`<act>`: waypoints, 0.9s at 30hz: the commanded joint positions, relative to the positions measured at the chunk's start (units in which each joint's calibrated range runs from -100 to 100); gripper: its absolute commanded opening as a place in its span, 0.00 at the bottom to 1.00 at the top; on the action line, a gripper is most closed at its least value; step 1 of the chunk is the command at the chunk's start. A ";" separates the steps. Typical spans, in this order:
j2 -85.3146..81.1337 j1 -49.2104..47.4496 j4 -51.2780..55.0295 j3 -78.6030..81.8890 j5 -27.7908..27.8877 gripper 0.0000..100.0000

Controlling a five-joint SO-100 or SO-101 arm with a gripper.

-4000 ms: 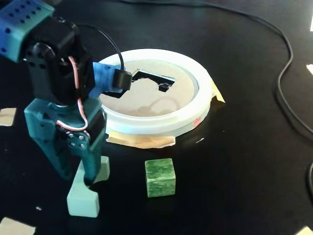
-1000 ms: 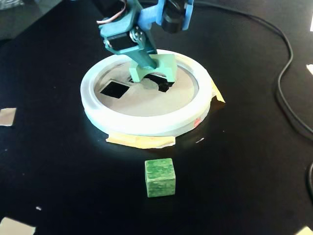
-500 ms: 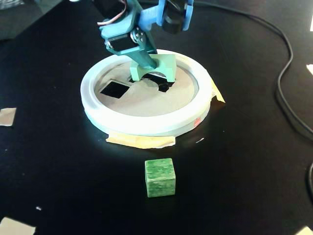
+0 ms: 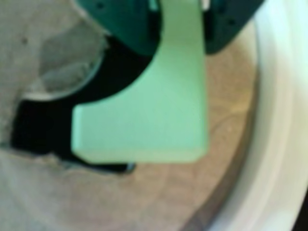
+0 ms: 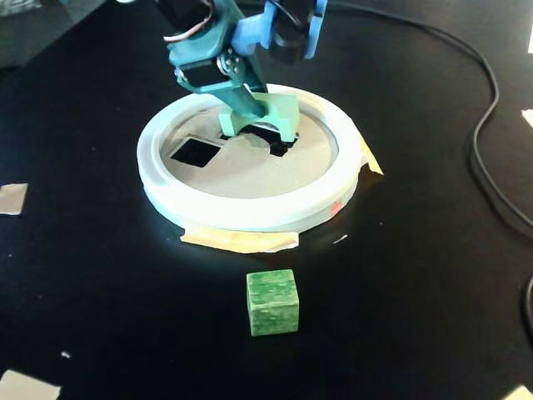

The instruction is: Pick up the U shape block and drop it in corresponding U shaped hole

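My gripper [image 4: 180, 7] is shut on the pale mint-green U shape block [image 4: 159, 115], with the dark teal jaws clamped on its middle, between the legs, at the top of the wrist view. The block hangs just over the dark U shaped hole [image 4: 38, 130] in the tan disc [image 4: 144, 197]. In the fixed view the gripper [image 5: 250, 104] holds the block [image 5: 275, 112] upright over the hole [image 5: 271, 137], notch facing down, at the far middle of the disc [image 5: 250, 175]. I cannot tell whether the block touches the disc.
A smaller square cutout [image 5: 195, 151] lies left of the U hole. The disc has a raised white rim [image 5: 241, 215] taped to the black table. A darker mottled green cube [image 5: 272, 302] sits on the table in front. A black cable [image 5: 487, 158] runs along the right.
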 commanded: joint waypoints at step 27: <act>-10.39 2.16 -1.03 -3.86 10.65 1.00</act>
